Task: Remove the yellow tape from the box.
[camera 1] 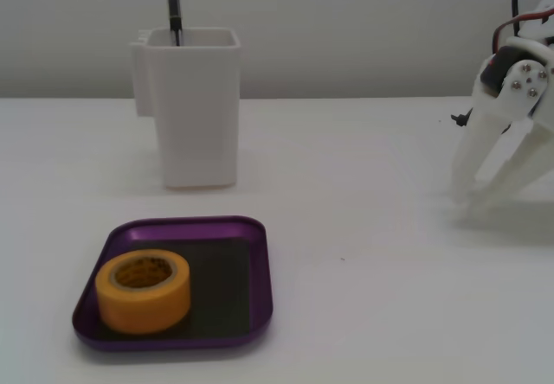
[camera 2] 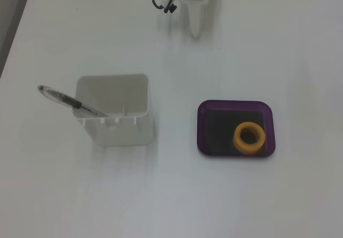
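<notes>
The yellow tape lies flat with its hole up in the front left part of the purple box in a fixed view. In the view from above the tape sits in the lower right corner of the box. My gripper is far to the right of the box, empty, with its white fingertips together near the table surface. From above the gripper shows at the top edge, well away from the box, tapering to one point.
A tall white square container stands behind the box with a pen in it. From above, the container is to the left of the box, with the pen leaning out. The table is white.
</notes>
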